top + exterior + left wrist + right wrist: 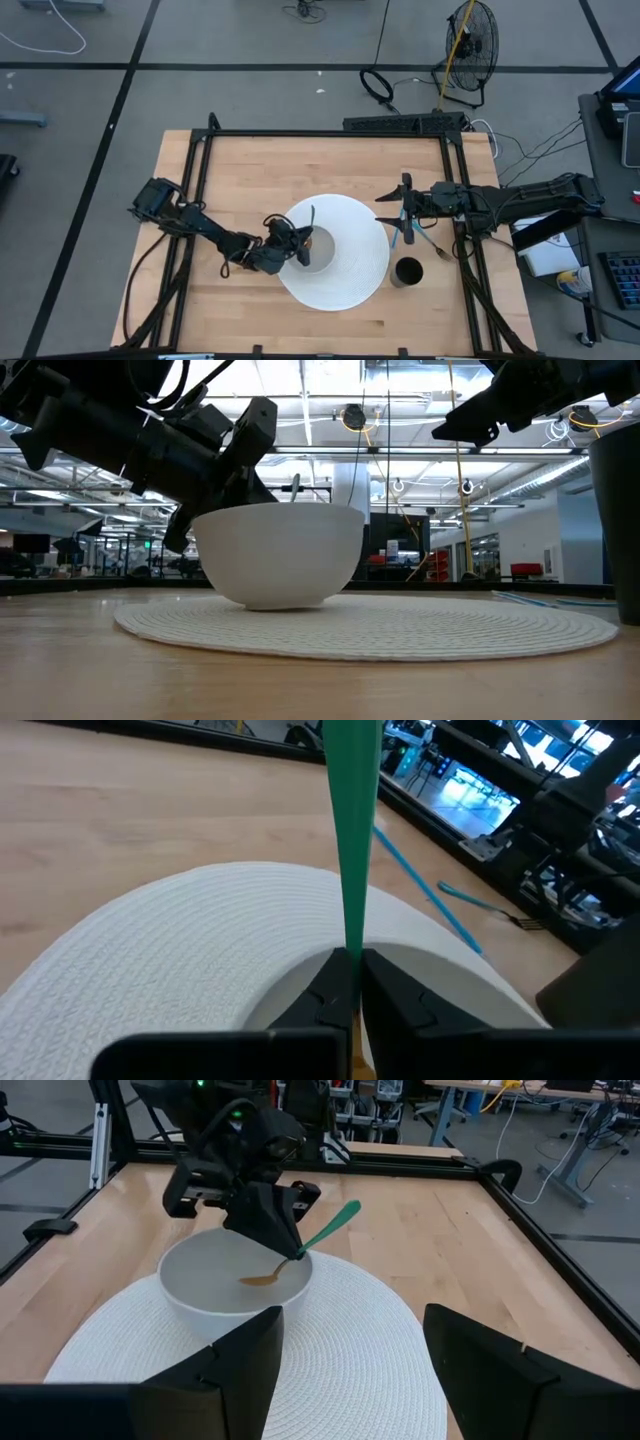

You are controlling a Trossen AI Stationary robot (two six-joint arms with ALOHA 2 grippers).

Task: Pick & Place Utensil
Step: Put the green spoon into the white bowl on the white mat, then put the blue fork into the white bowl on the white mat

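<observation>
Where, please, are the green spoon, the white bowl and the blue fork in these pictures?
green spoon (pixel 328 1228): right wrist view, on its handle.
white bowl (pixel 278 556): low view, on its outer wall.
blue fork (pixel 425 892): left wrist view, on its handle.

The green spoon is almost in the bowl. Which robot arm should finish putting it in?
The left arm, probably. Its left hand is shut on the green spoon, with the spoon's tip inside the white bowl. The right hand is open, off beside the placemat.
</observation>
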